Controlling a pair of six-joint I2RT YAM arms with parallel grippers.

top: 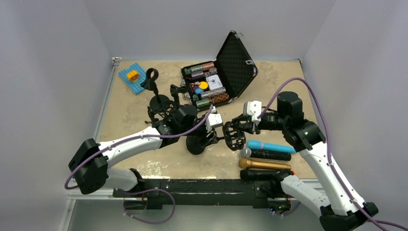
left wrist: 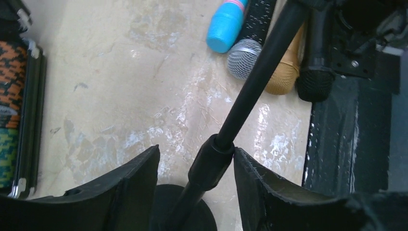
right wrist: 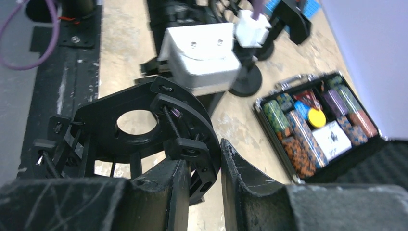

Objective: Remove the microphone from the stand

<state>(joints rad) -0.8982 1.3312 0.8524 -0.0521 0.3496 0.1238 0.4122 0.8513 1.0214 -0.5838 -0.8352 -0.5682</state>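
Left gripper [left wrist: 195, 155]: jaws spread either side of the stand pole [left wrist: 260, 72]. Right gripper [right wrist: 204, 159]: jaws pinching the mount [right wrist: 101, 115] rim. Four microphones [top: 267, 156] lie side by side at the tabletop's [top: 130, 110] near edge.

Tan table [top: 124, 115]; four microphones [top: 267, 154] near right, open chip case [top: 208, 86] far centre, blue baseplate [top: 139, 83] far left

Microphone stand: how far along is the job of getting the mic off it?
Not yet done: the shock mount is still on the stand, though it looks empty and four microphones lie on the table. In hand: the right pincer pinches the mount's ring while the left pincer straddles the stand pole. Left: getting the mount off the pole, then letting go.
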